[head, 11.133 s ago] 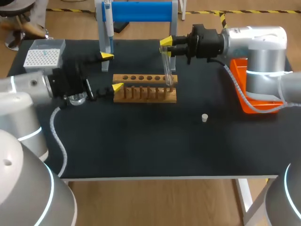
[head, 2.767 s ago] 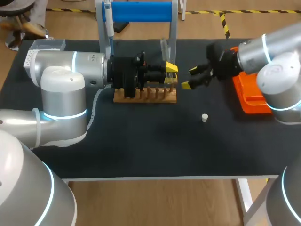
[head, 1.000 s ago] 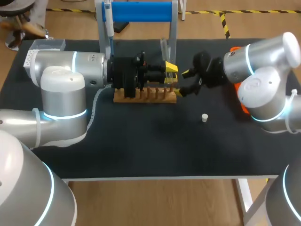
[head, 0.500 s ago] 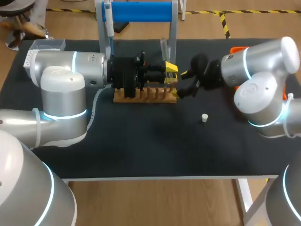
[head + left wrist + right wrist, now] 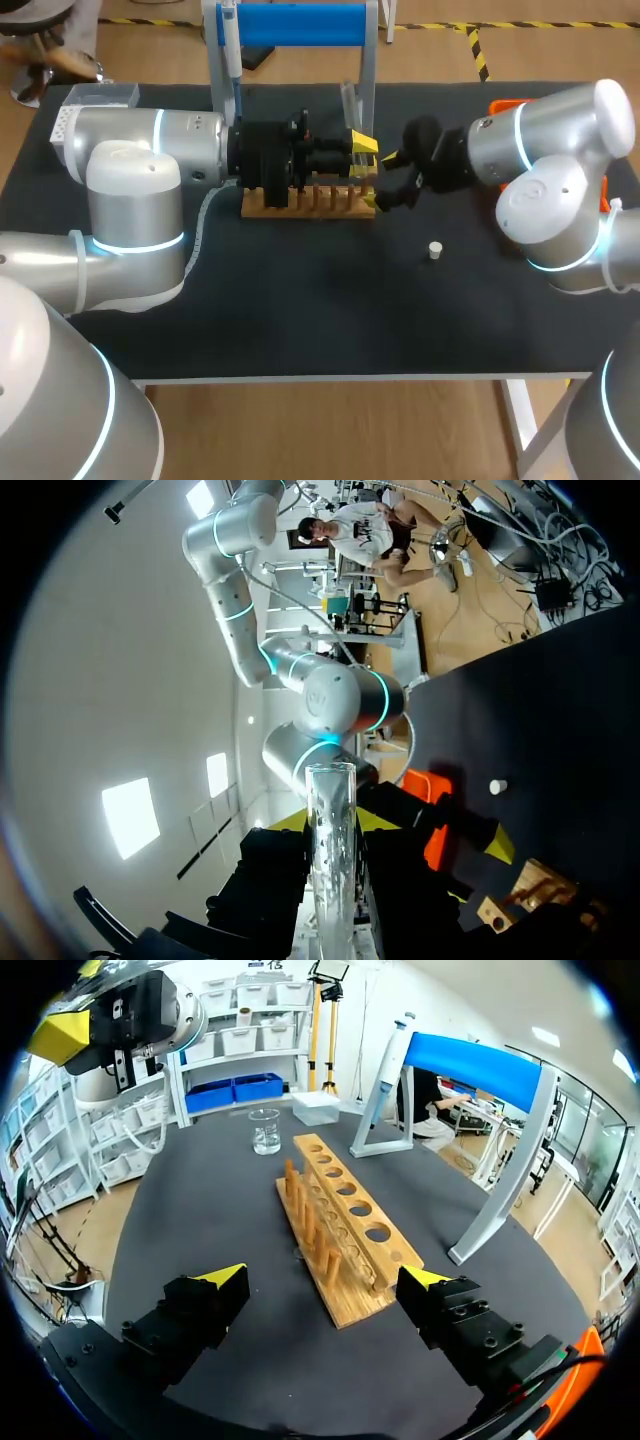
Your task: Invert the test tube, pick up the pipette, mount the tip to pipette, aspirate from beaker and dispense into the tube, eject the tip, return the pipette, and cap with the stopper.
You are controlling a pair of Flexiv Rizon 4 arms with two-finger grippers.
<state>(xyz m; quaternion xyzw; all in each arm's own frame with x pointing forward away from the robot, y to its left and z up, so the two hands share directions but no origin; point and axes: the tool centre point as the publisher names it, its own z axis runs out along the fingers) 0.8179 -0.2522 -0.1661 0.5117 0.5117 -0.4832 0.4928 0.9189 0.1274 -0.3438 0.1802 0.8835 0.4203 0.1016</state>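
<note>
Black table (image 5: 300,320), seen from the head and both wrists. A wooden rack (image 5: 310,205) stands at its middle. Behind the rack is a stand, with the pipette (image 5: 228,45) hanging at its left post. The tip box (image 5: 88,118) sits at the far left corner. The beaker (image 5: 265,1132) is beyond the rack's far end, as the right wrist sees it. The stopper (image 5: 435,250) lies alone to the right of the rack, apart from it.

The left gripper (image 5: 360,155) is over the rack's right end, clamped on the tube (image 5: 330,860) with one finger on each side. The tube is clear of the rack; which end is its mouth cannot be told. The right gripper (image 5: 324,1276) has its fingers spread wide and grasps nothing. It is just beside the rack's right end, near the tube.

Step in hand, as judged: the first, inverting the tube, since pipette, beaker and stopper lie untouched. Next move, as judged: bring the tube mouth-up and seat it in a rack hole, or pass it to the right gripper. In a pass, the right gripper must close squarely on the glass before the left lets go
</note>
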